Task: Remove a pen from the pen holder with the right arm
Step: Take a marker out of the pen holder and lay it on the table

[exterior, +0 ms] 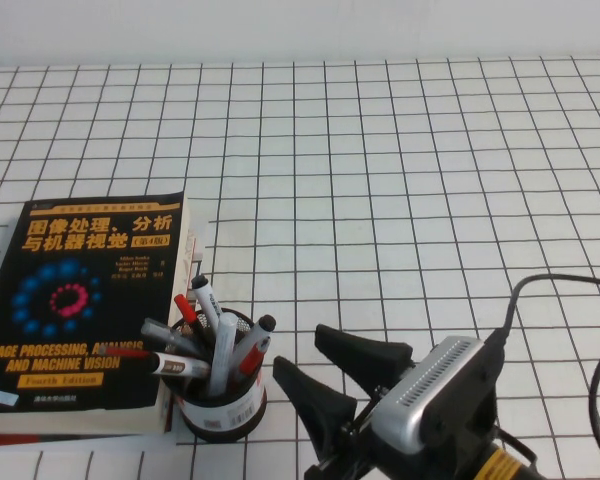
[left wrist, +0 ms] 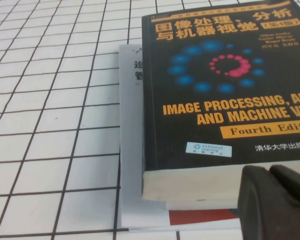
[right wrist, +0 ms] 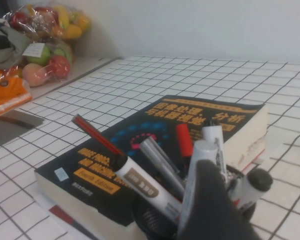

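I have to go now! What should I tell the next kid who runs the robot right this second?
The right claw is open and empty, just right of the pen holder.
The left claw is parked by the edge of the book, not working.
The pens are all in the pen holder, which stands beside the book.
Done: no pen is out yet.
Left: close the right claw on one pen and lift it out.
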You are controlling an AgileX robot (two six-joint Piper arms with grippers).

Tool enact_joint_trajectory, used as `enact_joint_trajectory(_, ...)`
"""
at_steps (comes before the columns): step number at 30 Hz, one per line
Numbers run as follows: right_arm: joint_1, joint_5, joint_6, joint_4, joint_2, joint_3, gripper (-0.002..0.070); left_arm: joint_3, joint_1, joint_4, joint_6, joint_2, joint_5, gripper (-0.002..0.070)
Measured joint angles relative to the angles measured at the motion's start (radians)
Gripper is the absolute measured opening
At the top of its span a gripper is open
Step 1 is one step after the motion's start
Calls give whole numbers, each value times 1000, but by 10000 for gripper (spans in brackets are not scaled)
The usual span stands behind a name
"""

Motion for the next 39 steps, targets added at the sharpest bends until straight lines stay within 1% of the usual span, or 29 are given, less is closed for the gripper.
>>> enact_joint_trajectory(6, 0, -44, 85, -6, 106, -17, 351, 0, 0, 0, 0, 0, 0, -4)
enact_joint_trajectory(12, 0, -53, 120, -12, 161, -61, 325, 0, 0, 0, 0, 0, 0, -4)
enact_joint_trajectory(20, 0, -53, 128, -19, 220, -115, 305, 0, 0, 0, 0, 0, 0, -4)
enact_joint_trajectory(34, 0, -57, 128, 17, 254, -161, 301, 0, 0, 0, 0, 0, 0, -4)
enact_joint_trajectory(37, 0, -57, 128, 17, 254, -161, 288, 0, 0, 0, 0, 0, 0, -4)
enact_joint_trajectory(39, 0, -57, 128, 17, 254, -161, 265, 0, 0, 0, 0, 0, 0, -4)
